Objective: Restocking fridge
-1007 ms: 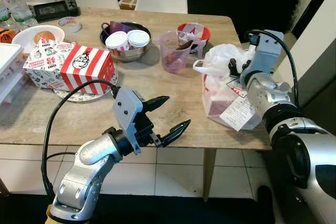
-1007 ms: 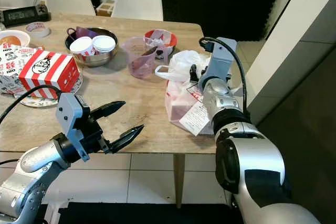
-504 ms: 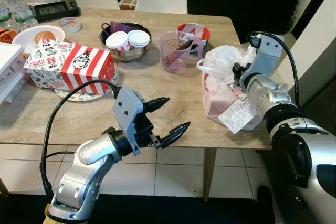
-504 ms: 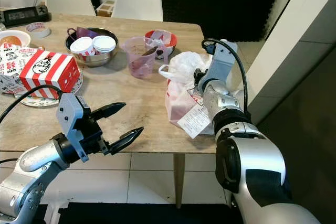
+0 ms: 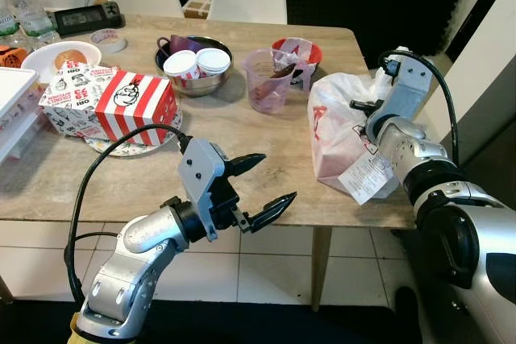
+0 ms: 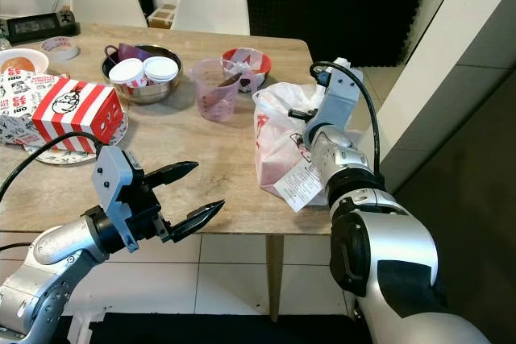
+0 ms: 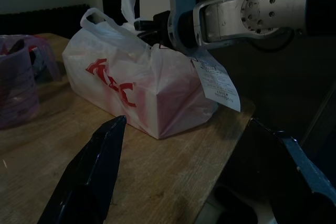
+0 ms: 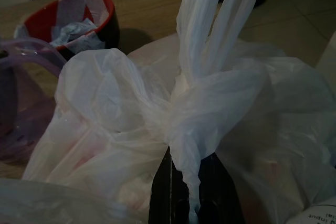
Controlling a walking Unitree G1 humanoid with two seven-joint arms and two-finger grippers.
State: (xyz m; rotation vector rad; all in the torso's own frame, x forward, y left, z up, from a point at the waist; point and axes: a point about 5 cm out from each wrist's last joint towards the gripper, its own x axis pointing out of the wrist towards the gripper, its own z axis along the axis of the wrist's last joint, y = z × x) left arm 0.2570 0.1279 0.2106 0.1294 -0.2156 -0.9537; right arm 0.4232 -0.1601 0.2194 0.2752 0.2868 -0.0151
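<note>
A white plastic takeaway bag point(image 5: 339, 142) with a red logo stands near the right end of the wooden table point(image 5: 242, 138), a paper receipt point(image 5: 367, 175) hanging off its side. My right gripper point(image 8: 184, 174) is shut on the bag's knotted handles, at the bag's top right point(image 5: 364, 110). The handles rise past the knot in the right wrist view. My left gripper point(image 5: 274, 176) hovers open by the table's front edge, left of the bag and holding nothing. In the left wrist view its fingers point(image 7: 94, 177) frame the bag point(image 7: 131, 87).
A purple measuring jug point(image 5: 266, 78), a red bowl point(image 5: 297, 47) and a metal bowl point(image 5: 197, 66) holding lidded cups stand behind the bag. A red-striped box point(image 5: 133, 102) on a plate lies left. White chairs stand beyond the table. The table's right edge is close to the bag.
The right gripper and the bag are nearly where they were. The left arm has barely moved.
</note>
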